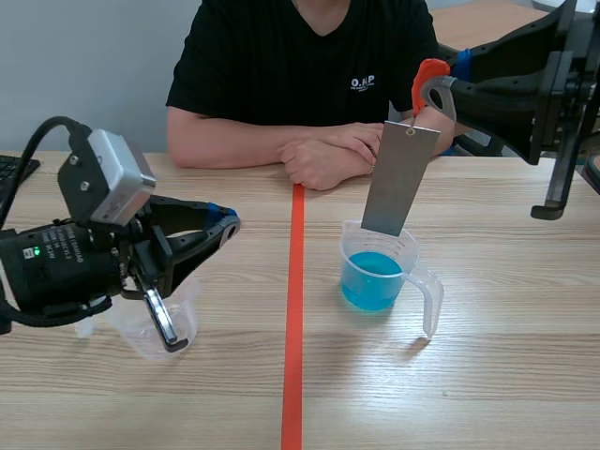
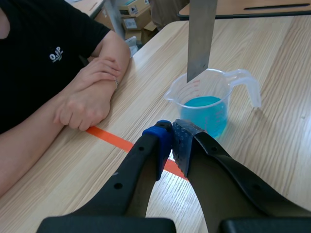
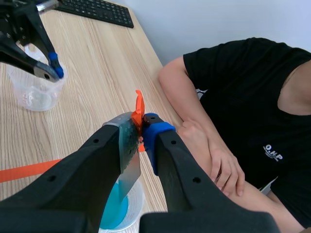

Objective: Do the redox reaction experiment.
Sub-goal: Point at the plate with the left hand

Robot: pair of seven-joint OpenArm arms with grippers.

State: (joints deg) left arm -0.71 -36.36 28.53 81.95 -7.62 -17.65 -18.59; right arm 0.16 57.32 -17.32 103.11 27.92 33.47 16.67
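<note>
The scene view looks from between the two arms, a bit above the table, across to the person on the far side. The left wrist view sits close behind the left gripper and looks forward and down at the blue cup. The right wrist view sits behind the right gripper, higher up, looking down. All three see the blue cup, the metal strip and the person.
</note>
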